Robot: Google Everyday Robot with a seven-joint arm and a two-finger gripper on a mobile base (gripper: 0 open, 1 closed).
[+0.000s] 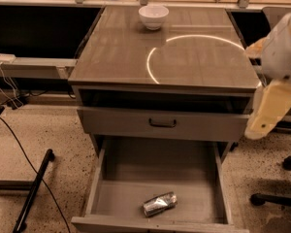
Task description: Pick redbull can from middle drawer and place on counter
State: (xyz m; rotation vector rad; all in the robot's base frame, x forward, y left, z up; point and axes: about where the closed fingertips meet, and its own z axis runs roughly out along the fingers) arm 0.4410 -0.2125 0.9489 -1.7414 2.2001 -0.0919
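The redbull can is slim and silvery and lies on its side on the floor of the middle drawer, near the drawer's front edge. The drawer is pulled out, wide and pale grey-beige. Above it is the counter, glossy grey-brown with a bright ring-shaped light reflection. My gripper is a cream-coloured piece hanging from the white arm at the right edge of the cabinet, level with the upper drawer front. It is well above and to the right of the can and holds nothing that shows.
A white bowl stands at the back of the counter. The drawer front with a dark curved handle sits above the open drawer. A black cable and stand lie on the speckled floor at left. Chair wheels stand at right.
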